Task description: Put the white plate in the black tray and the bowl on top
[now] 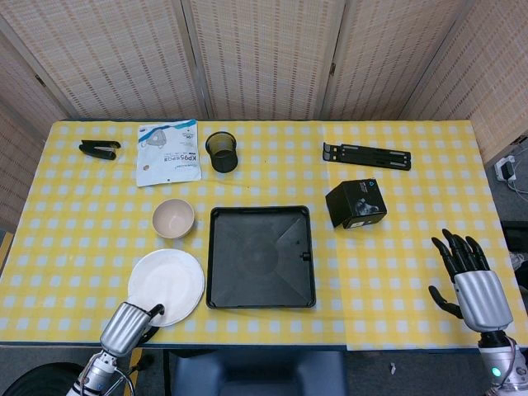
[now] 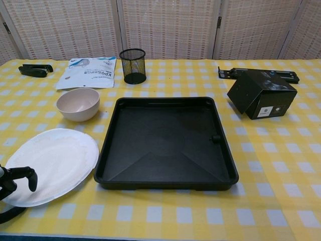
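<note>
White plate (image 1: 166, 285) lies left of the empty black tray (image 1: 261, 256) in the head view, bowl (image 1: 173, 219) behind it; the right hand (image 1: 467, 279) idles, fingers spread. Chest view shows the left hand (image 2: 11, 186) pinching the plate's near rim (image 2: 22, 201); the next move, I judge, is lifting the plate into the tray.

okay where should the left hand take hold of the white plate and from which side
Probably the near-left rim of the white plate, coming from the table's front edge, where the left hand already sits with a finger over that rim. The plate lies flat and thin, so only its edge offers a pinch.
</note>
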`<state>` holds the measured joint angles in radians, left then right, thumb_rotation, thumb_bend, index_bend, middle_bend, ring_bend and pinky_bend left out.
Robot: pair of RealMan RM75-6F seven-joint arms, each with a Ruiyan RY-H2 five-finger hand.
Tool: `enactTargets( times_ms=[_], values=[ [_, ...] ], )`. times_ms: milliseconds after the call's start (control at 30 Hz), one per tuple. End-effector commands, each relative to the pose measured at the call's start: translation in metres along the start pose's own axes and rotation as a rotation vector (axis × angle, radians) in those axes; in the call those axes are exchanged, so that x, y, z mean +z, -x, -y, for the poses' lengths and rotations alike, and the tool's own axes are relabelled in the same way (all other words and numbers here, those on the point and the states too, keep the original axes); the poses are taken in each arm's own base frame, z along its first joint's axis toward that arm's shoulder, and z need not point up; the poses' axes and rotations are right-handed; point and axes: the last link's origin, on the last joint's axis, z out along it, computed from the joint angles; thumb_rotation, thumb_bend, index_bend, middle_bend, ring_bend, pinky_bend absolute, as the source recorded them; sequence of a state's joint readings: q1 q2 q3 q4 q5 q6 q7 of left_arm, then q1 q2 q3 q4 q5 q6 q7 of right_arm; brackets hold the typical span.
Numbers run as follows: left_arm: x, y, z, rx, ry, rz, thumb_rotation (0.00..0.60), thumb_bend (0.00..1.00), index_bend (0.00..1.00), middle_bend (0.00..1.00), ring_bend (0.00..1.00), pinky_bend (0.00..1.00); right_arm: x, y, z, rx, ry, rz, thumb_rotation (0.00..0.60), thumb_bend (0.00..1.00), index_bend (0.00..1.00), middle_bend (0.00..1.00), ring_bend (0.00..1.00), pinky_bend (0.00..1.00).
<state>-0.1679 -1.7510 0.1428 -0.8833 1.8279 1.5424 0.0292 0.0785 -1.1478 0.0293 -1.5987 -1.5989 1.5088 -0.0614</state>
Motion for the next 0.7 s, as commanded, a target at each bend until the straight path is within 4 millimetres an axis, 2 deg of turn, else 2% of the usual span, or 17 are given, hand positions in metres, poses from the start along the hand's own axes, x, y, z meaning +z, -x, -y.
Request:
enactTargets(
  times_ms=[33, 400, 700],
  values=[
    [0.0, 0.001, -0.003, -0.008, 0.003, -0.025, 0.6, 0.39, 0.55, 1.0, 1.0, 1.0, 0.0, 0.0, 0.0, -0.001, 0.0, 0.002, 0.6, 0.34, 0.0, 0.0, 0.0, 0.0],
    [0.003, 0.0, 0.001, 0.002, -0.009, -0.106, 0.6, 0.46, 0.58, 1.0, 1.0, 1.0, 0.001, 0.001, 0.0, -0.008, -0.002, 0.012, 0.6, 0.34, 0.0, 0.0, 0.0, 0.0],
    [0.008, -0.029, 0.019, 0.007, -0.068, -0.297, 0.6, 0.5, 0.59, 1.0, 1.0, 1.0, 0.0, 0.001, 0.001, -0.006, -0.007, 0.021, 0.6, 0.34, 0.0, 0.0, 0.0, 0.0]
  ],
)
